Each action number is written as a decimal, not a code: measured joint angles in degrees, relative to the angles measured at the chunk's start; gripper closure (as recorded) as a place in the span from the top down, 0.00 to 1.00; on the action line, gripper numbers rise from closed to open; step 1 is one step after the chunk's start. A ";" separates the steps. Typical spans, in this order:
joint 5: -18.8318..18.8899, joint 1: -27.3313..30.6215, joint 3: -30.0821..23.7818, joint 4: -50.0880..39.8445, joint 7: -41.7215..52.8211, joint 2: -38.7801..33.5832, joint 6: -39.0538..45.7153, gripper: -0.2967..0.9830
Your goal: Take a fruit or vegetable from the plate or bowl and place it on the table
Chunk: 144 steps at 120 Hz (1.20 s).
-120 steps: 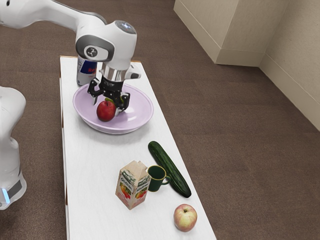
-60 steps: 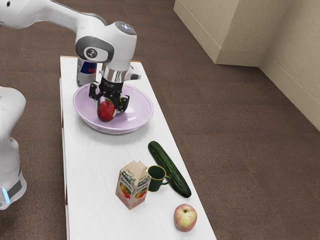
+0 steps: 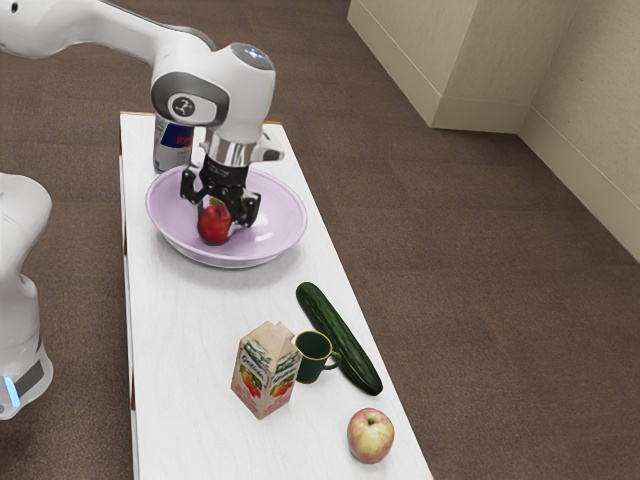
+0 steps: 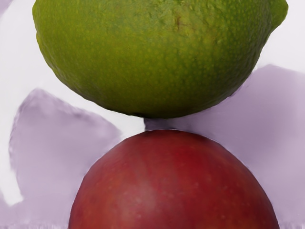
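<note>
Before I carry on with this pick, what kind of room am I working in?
Probably a plain carpeted indoor room, perhaps an office or lab; which one I can't tell. The brown, carpet-like floor and beige wall with its baseboard suggest it, as does the narrow white table.

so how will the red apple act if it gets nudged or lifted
Being round, the red apple would probably roll if nudged, though the raised wall of the bowl should contain it. Its skin looks smooth, so a loose grip might slip. It's likely firm: no dents show.
</note>
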 joint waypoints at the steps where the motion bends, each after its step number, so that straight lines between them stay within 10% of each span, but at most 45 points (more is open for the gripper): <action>1: -0.11 0.00 -0.24 0.04 0.00 0.01 -0.01 0.45; 30: -1.90 0.08 -3.43 5.74 0.08 -0.05 -2.41 0.34; 123: -15.38 2.82 -28.56 11.50 -1.07 1.64 -8.40 0.42; 144: -18.25 2.98 -28.71 11.09 -1.63 2.21 -6.26 0.66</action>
